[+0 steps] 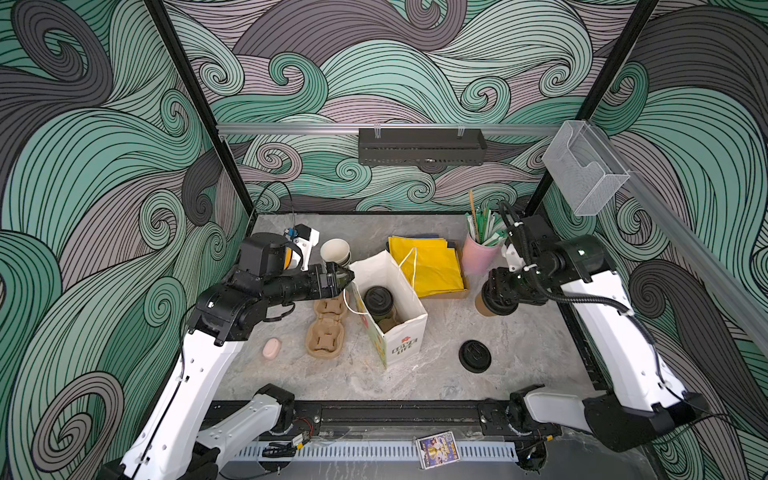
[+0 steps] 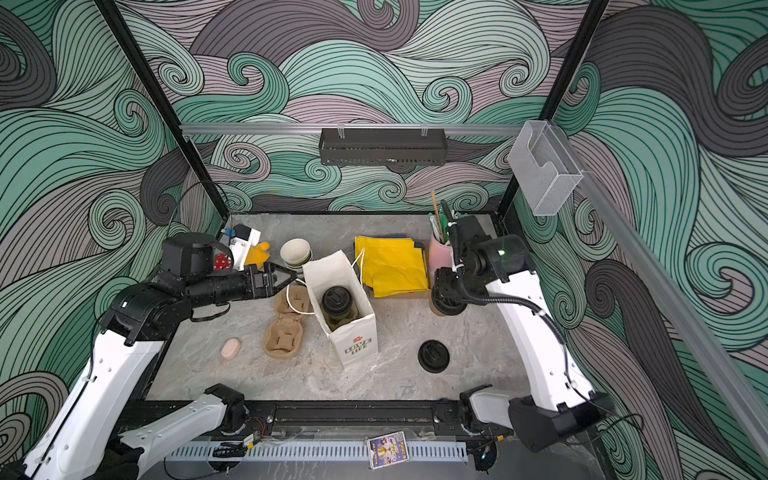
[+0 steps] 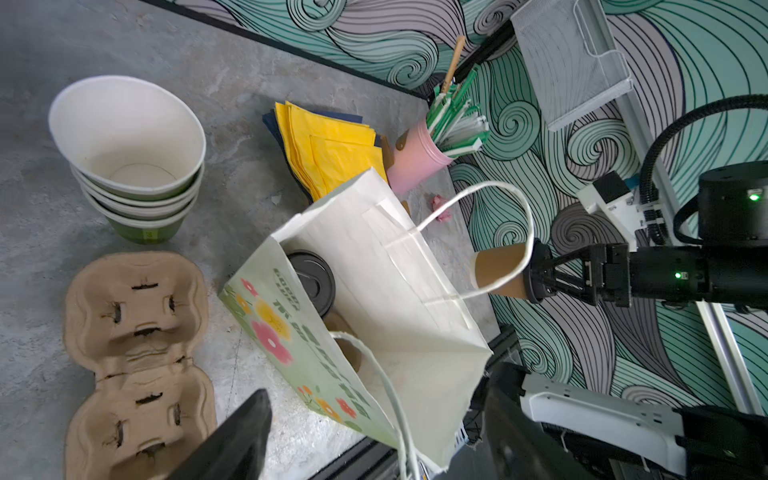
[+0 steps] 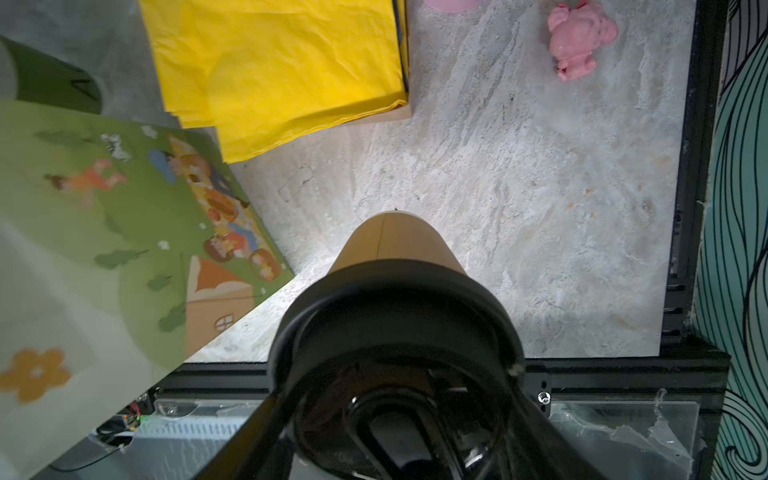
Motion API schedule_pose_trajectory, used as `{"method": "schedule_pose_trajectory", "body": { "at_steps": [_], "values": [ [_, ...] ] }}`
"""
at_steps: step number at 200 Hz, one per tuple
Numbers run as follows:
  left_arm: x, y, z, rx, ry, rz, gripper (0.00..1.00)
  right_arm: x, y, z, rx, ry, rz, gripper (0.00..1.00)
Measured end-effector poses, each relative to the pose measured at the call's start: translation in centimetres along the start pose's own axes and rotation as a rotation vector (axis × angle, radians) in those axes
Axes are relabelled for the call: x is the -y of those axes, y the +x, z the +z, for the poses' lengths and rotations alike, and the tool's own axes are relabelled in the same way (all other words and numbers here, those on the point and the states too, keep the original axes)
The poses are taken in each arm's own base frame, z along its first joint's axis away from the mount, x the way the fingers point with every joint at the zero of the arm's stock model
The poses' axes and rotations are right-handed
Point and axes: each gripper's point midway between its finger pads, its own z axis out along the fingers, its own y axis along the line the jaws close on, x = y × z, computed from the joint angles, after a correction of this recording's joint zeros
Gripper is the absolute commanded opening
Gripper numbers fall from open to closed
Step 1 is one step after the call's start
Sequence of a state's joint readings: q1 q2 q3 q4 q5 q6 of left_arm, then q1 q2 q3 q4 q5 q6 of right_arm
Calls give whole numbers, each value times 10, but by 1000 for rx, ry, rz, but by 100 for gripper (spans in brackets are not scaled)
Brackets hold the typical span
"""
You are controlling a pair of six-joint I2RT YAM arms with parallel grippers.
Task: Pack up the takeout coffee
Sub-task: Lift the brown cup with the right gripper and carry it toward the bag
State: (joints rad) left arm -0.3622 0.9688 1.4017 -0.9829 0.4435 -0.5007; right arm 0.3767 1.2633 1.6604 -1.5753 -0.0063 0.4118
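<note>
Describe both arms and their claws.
The left arm and right arm have white shells and black joints. A ribbed black hose runs along the right arm, which shows a small green light. The left claw and right claw are black with slim triangular fingers.

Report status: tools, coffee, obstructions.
Left tool open at bag rim. Right tool shut on tan cup, beside bag. Other cup in bag. Handle loop stands on tan cup's side.

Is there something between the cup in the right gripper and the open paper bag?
Only the white rope handle on the wall of the paper bag nearest the tan cup. Otherwise nothing visible.
</note>
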Motion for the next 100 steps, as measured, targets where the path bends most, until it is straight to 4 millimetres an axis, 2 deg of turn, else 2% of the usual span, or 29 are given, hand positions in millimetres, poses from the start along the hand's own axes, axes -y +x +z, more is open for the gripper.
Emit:
{"method": "schedule_pose_trajectory", "body": {
  "at_steps": [23, 52, 65, 100],
  "values": [
    [10, 9, -6, -57, 37, -25, 83, -25, 21, -18, 6, -80, -35, 67],
    [16, 18, -8, -117, 66, -58, 85, -63, 23, -48, 59, -193, -88, 65],
    [16, 24, -8, -145, 67, -77, 90, -79, 24, -62, 80, -246, -112, 65],
    [10, 36, -8, -190, 50, -104, 90, -126, 38, -93, 90, -373, -196, 65]
  ]
}}
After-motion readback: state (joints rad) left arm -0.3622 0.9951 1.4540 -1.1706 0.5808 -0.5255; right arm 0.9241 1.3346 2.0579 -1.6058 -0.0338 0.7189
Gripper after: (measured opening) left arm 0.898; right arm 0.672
